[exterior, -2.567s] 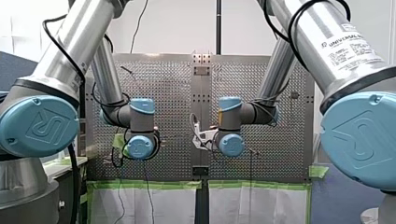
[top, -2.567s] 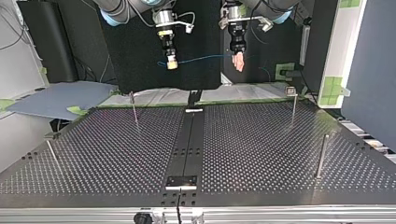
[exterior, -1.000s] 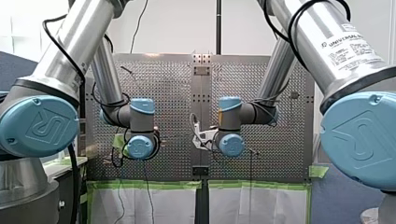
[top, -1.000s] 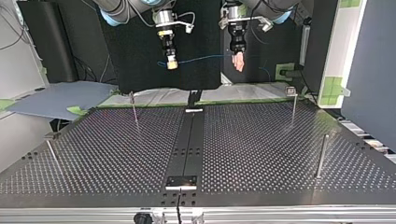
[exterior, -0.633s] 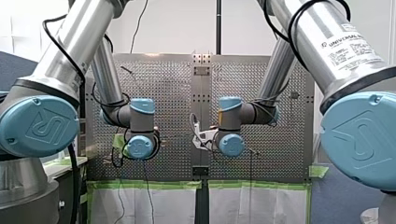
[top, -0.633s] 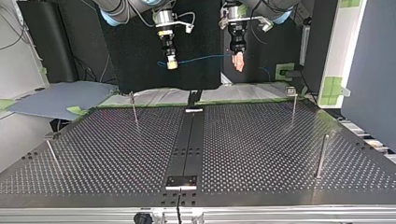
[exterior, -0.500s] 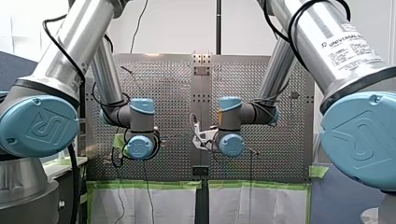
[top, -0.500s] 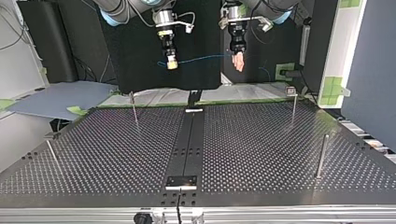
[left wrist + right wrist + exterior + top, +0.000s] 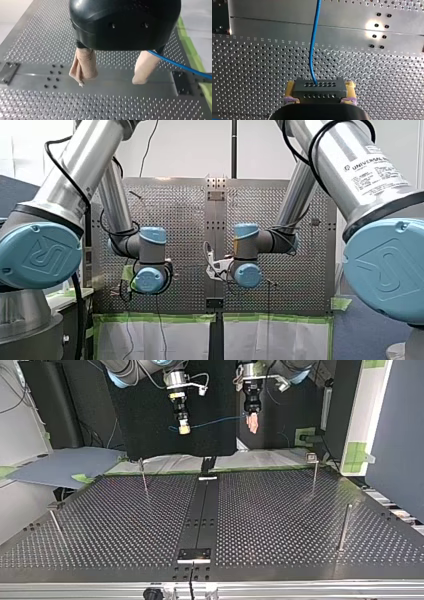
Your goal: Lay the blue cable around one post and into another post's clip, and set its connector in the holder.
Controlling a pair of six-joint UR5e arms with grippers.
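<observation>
While both arms hang above the perforated table point(image 9: 280, 520), my right gripper point(image 9: 319, 85) pinches the black connector point(image 9: 319, 91) between its yellow pads point(image 9: 290, 87), at the upper middle of the top view. The blue cable point(image 9: 215, 423) runs from it through the air toward my left gripper point(image 9: 110, 81), whose beige fingers point(image 9: 83, 65) stand spread apart, the cable passing just beside one of them. Thin posts point(image 9: 144, 477) stand upright on the table.

l gripper point(image 9: 109, 82) fingers apart; r gripper point(image 9: 320, 87) clamped on connector point(image 9: 312, 94); both aloft
</observation>
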